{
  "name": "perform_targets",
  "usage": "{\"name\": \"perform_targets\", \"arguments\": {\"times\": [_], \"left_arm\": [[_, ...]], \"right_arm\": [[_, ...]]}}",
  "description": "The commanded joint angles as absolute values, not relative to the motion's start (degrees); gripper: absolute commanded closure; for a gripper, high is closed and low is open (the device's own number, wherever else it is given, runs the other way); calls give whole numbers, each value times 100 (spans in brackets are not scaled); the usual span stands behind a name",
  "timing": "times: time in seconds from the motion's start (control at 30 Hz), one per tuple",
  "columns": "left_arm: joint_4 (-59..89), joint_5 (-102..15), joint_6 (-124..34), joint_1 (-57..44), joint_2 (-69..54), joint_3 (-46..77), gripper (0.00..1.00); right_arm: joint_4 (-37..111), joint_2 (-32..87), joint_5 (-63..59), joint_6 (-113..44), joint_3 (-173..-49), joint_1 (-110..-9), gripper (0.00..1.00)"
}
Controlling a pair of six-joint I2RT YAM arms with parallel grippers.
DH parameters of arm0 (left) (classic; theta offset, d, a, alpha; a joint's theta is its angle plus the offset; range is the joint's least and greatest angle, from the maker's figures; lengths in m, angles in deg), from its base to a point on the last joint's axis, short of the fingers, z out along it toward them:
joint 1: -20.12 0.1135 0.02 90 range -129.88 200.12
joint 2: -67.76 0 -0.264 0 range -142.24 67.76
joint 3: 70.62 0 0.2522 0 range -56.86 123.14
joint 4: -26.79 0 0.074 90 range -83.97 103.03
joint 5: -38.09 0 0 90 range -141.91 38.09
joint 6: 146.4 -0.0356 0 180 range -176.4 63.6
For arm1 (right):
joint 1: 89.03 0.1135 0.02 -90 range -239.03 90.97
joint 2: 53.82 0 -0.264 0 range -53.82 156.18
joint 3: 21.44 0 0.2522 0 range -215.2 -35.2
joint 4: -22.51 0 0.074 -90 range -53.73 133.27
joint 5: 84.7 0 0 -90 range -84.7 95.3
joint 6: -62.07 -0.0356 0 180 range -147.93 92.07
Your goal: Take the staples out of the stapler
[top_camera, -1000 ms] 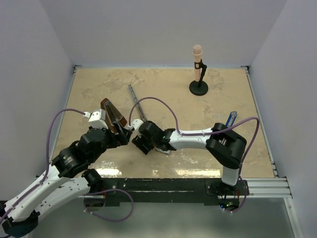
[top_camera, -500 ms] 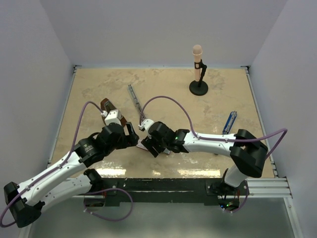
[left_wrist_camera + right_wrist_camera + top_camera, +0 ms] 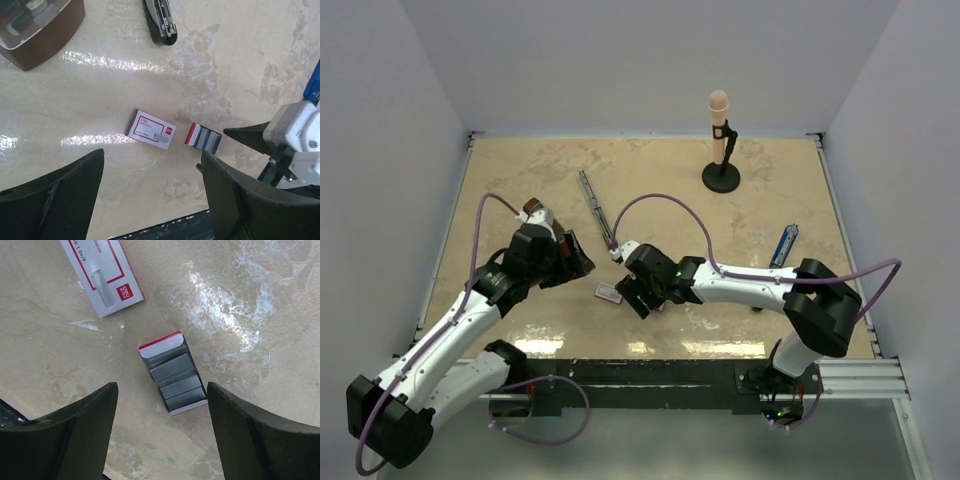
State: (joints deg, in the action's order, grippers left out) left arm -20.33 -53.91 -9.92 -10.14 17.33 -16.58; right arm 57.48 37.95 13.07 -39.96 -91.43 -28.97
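Note:
A brown box with a clear lid lies at the top left of the left wrist view. My left arm mostly covers the brown box (image 3: 533, 209) from above. The long dark stapler (image 3: 595, 205) stretches away across the table, with its end (image 3: 161, 22) showing. Grey strips of staples (image 3: 177, 375) fill a small open red-and-white tray (image 3: 203, 137). My right gripper (image 3: 162, 440) hovers open just over the tray, nothing between its fingers. My left gripper (image 3: 150, 200) is open and empty, left of the tray. From above, the left gripper (image 3: 575, 258) and the right gripper (image 3: 638, 296) stand apart.
A small red-and-white box (image 3: 609, 292) lies flat between the two grippers, seen also as the box (image 3: 151, 129) and the box (image 3: 102, 275). A microphone on a round stand (image 3: 720, 140) is at the back right. A blue pen (image 3: 785, 245) lies right. The table's dark front edge (image 3: 165, 227) is close.
My left gripper has come down, and its jaws have narrowed a little. The right gripper has opened wider. The red-and-white box now shows between them.

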Motion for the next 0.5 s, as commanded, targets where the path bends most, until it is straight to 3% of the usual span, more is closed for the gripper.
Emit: {"name": "perform_targets", "arguments": {"times": [0.0,0.47], "left_arm": [[-1738,-4436,-1447,-372,1749,-1555,18],[-1528,-3873,-1851,421,1582,-1844,21]], "right_arm": [[5649,3996,1242,-4059,-9277,-2970,23],[5438,4304,1111,-3874,-9251,-3190,23]]}}
